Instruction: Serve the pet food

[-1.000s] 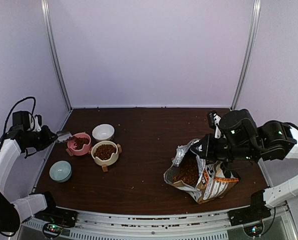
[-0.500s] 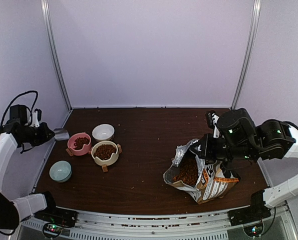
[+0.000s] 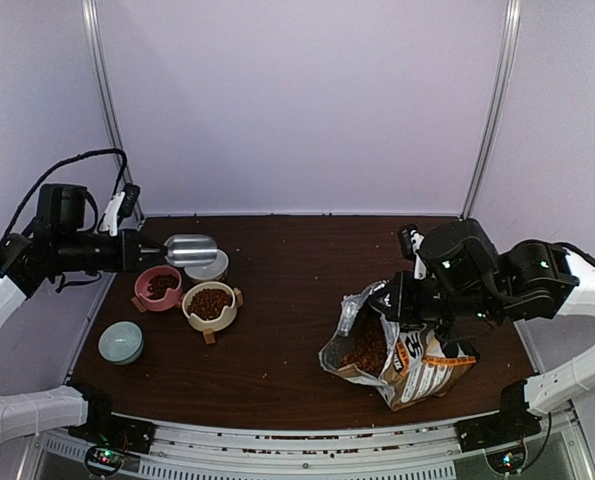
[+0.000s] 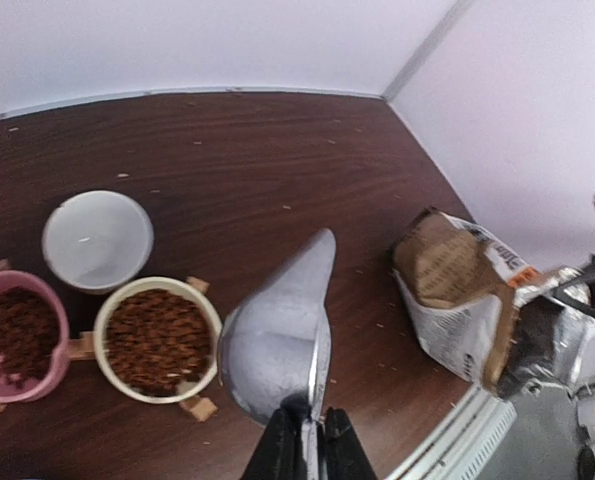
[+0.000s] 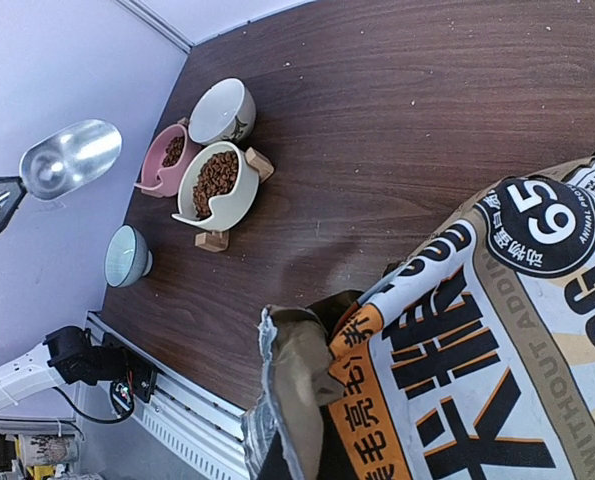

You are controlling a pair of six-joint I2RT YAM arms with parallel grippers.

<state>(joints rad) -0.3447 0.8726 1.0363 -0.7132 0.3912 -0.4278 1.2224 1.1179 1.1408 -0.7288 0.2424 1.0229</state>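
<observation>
Dark wood table (image 3: 277, 375), lilac walls: left gripper (image 4: 302, 445) pinched tight on the handle of a silver scoop (image 4: 277, 345), which juts out ahead of it, aloft. Below that gripper, pet food (image 4: 157, 340) fills a cream bowl (image 3: 189, 308) and a pink bowl (image 3: 143, 296) — more lies in the open bag (image 3: 432, 372), directly beneath the right gripper (image 3: 402, 298), whose jaws are closed on the bag's rim.

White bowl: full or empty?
Empty: the white bowl shows a bare inside in the left wrist view, while the cream bowl beside it holds kibble.
</observation>
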